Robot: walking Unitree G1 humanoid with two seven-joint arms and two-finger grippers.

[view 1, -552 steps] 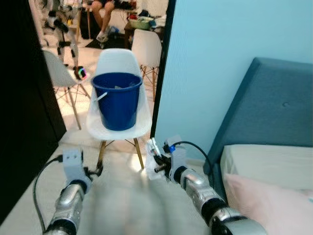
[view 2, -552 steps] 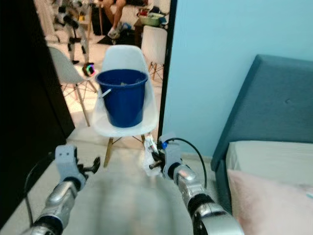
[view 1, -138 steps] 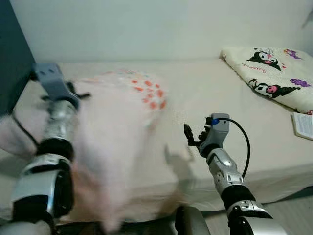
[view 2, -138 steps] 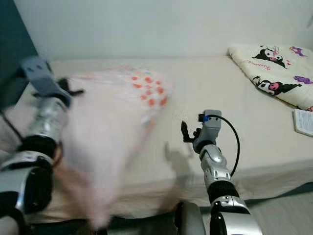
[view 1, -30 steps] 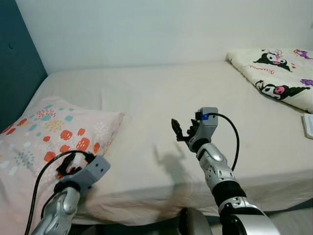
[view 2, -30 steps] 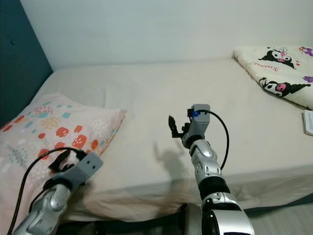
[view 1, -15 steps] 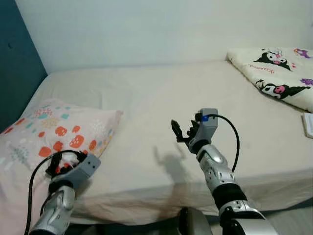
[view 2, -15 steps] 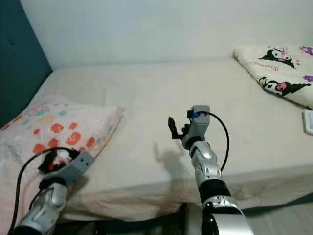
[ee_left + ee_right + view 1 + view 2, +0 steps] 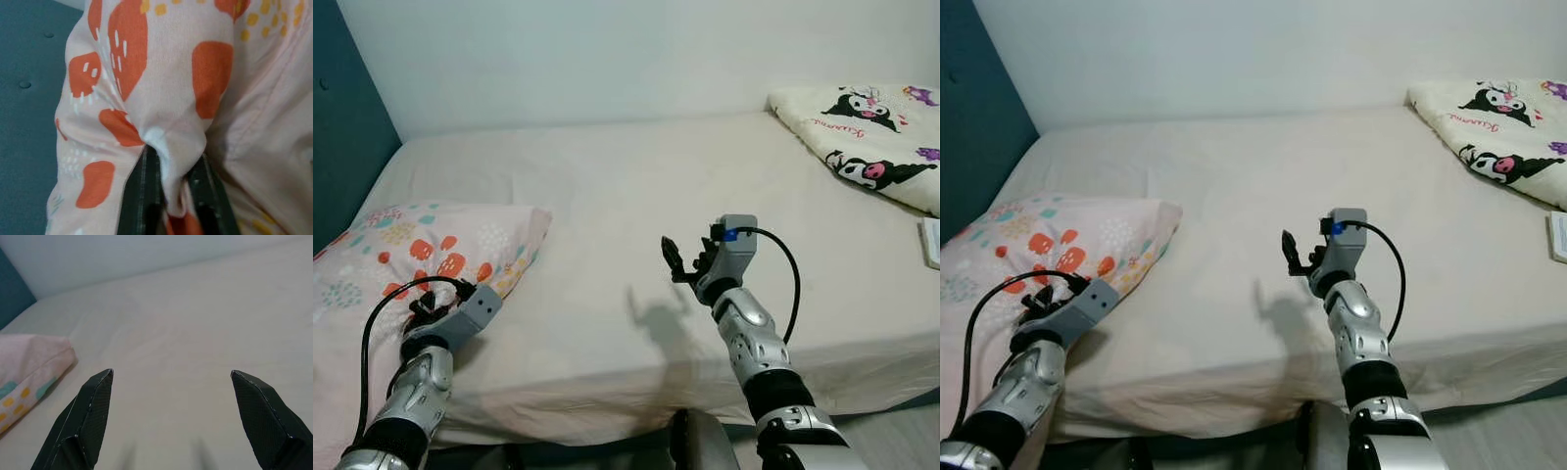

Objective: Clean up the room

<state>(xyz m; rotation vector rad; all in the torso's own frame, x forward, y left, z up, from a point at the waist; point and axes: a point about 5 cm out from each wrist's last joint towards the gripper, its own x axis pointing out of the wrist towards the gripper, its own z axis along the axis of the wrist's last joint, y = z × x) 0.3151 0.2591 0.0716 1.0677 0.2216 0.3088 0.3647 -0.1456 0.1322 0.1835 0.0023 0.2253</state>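
A pink pillow [image 9: 431, 245] with orange and teal spots lies at the head end of the bed, on my left. My left gripper [image 9: 419, 305] rests on its front part, shut on a fold of the pillow's cloth [image 9: 171, 156] pinched between the two black fingers [image 9: 139, 196]. My right gripper [image 9: 674, 259] hangs open above the middle of the cream sheet [image 9: 636, 186], with nothing between its fingertips [image 9: 98, 396]. The pillow's corner [image 9: 34, 357] lies off to one side in the right wrist view.
A folded cream blanket [image 9: 862, 147] printed with black cartoon figures lies at the far right of the bed. A white card [image 9: 930, 243] sits at the right edge. The teal headboard [image 9: 342, 127] stands at the left, a pale wall [image 9: 607, 49] behind.
My left gripper has moved only slightly in the last moments, and the pillow lies in much the same place and shape. The right arm has moved and come down since the first pictures, and is now nearly still.
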